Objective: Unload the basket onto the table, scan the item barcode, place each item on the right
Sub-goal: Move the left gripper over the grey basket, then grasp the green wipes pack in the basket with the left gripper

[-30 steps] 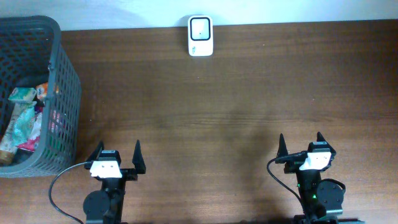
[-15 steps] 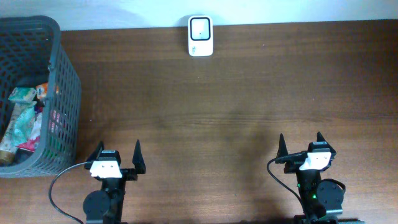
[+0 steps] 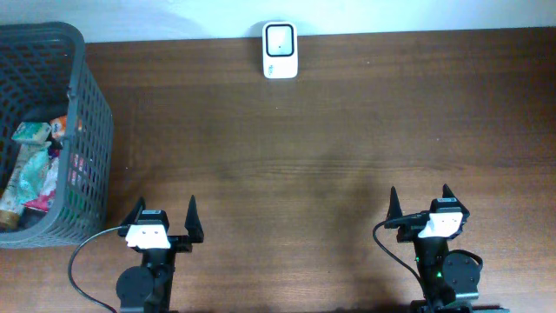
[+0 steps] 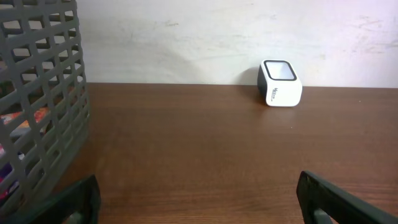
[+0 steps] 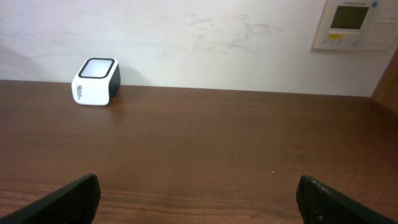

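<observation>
surface: dark wood table [image 3: 347,130] | scanner [image 3: 280,50] by white wall [image 5: 217,37]

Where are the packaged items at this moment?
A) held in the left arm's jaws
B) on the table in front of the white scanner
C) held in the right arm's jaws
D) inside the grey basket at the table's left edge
D: the colourful packets lie inside the grey basket, well away from the white scanner.

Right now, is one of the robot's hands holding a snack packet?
No, the left gripper and right gripper are open and empty, and the packets lie in the basket.
</observation>
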Controlling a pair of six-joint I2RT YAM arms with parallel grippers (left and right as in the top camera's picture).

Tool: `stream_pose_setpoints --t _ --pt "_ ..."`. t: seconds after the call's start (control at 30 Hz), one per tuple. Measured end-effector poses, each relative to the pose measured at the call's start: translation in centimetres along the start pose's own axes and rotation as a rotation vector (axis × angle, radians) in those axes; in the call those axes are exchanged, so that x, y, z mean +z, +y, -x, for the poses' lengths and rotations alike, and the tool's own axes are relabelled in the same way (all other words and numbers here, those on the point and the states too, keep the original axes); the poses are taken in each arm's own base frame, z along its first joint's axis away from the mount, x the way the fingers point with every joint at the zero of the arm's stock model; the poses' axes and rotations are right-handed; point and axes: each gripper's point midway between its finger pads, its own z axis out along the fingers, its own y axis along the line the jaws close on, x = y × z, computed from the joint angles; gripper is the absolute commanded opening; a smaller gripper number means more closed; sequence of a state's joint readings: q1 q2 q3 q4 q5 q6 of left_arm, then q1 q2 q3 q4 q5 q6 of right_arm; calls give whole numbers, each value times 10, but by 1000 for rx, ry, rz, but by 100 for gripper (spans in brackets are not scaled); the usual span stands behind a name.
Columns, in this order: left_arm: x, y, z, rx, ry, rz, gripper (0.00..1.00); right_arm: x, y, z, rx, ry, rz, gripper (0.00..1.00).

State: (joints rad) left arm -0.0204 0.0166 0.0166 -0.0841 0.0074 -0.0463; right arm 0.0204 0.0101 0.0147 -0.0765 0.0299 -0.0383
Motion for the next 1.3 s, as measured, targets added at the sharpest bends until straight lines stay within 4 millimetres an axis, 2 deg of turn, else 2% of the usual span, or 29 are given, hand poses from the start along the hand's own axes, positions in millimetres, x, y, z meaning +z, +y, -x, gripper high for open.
stream_pose_setpoints --t 0.33,0.43,0.5,0.53,0.6,0.67,0.73,0.8,0.87,0.9,0.93,1.03,1.07,1.13,1.17,1.23,1.3 --pt "0 4 1 1 -6 26 98 0 0 0 0 0 0 99" --pt "0 1 17 1 -73 9 99 0 0 0 0 0 0 99" --pt "-6 -11 53 8 -225 -59 99 0 0 0 0 0 0 99" --pt "-15 -21 81 21 -343 -116 99 0 0 0 0 -1 -1 99" --pt "-48 -44 136 74 -602 -240 99 0 0 0 0 -1 0 99" --pt "-71 -54 162 110 -733 -293 99 0 0 0 0 -1 -1 99" --pt "-88 -60 184 131 -792 -322 99 0 0 0 0 0 0 99" --pt "-108 -65 227 148 -850 -333 99 0 0 0 0 0 0 99" --pt "-116 -67 267 167 -850 -329 99 0 0 0 0 -1 -1 99" --pt "-107 -68 283 162 -774 -325 99 0 0 0 0 0 0 99" --pt "-85 -69 292 156 -626 -329 99 0 0 0 0 -1 -1 99" --pt "-39 -87 301 150 -323 -433 99 0 0 0 0 -1 -2 99" --pt "-25 -91 310 154 -287 -459 99 0 -1 0 0 0 -4 99" --pt "5 -88 327 151 -247 -434 99 0 -1 0 1 0 -5 99" --pt "22 -82 328 134 -194 -397 99 0 -1 0 0 1 -5 99" --pt "61 -60 347 106 -92 -269 99 0 -1 0 0 -1 -8 99" --pt "104 -19 349 78 62 -103 99 0 -1 0 0 1 -8 99"
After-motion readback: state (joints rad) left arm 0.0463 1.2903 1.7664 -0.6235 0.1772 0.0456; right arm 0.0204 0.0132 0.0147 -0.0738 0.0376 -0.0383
